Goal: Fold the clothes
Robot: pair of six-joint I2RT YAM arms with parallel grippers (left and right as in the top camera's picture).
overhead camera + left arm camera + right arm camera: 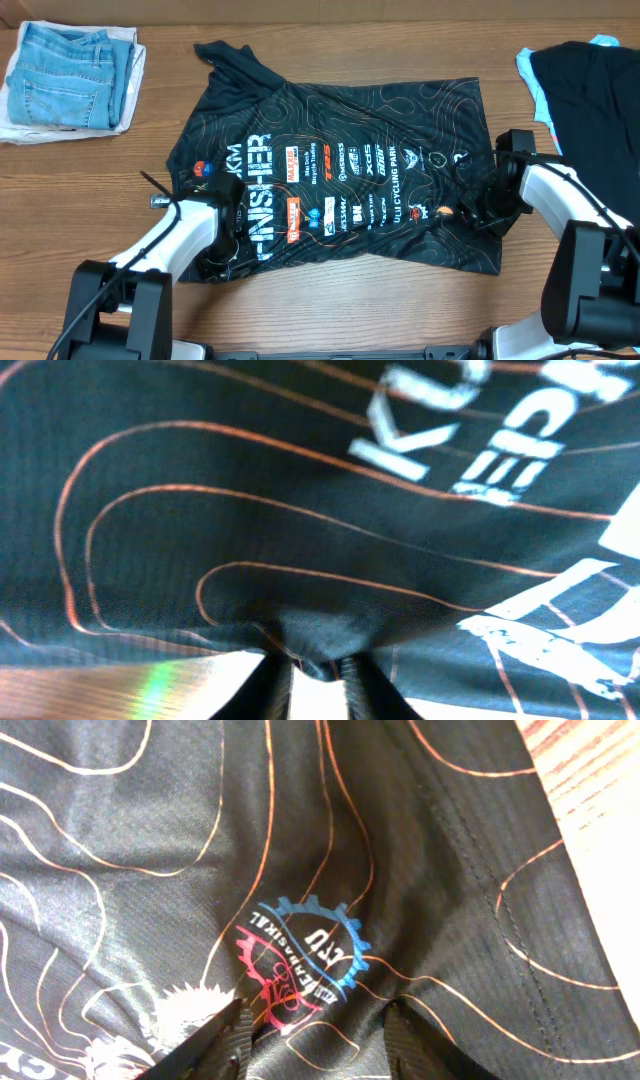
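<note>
**A:** What lies at the far left?

**B:** Folded light-blue jeans (70,75) lie on a white cloth (22,128), at the far left corner of the table (330,310).

**A:** And where is the shirt?

**B:** The black shirt (340,150) with thin orange lines lies spread flat in the middle of the table. One sleeve points to the far left.

**A:** What does the left gripper (312,670) do?

**B:** It is at the near left edge of the shirt, beside the white "FINISHER" letters. Its jaws are closed on the cloth, which puckers between them.

**A:** And the right gripper (318,1025)?

**B:** It is on the right part of the shirt, near a round blue and red logo (300,955). Its jaws stand apart, and both fingers (228,1032) touch the fabric.

**A:** Further right?

**B:** Dark garments (590,85) lie at the far right, well apart from the shirt.
</note>
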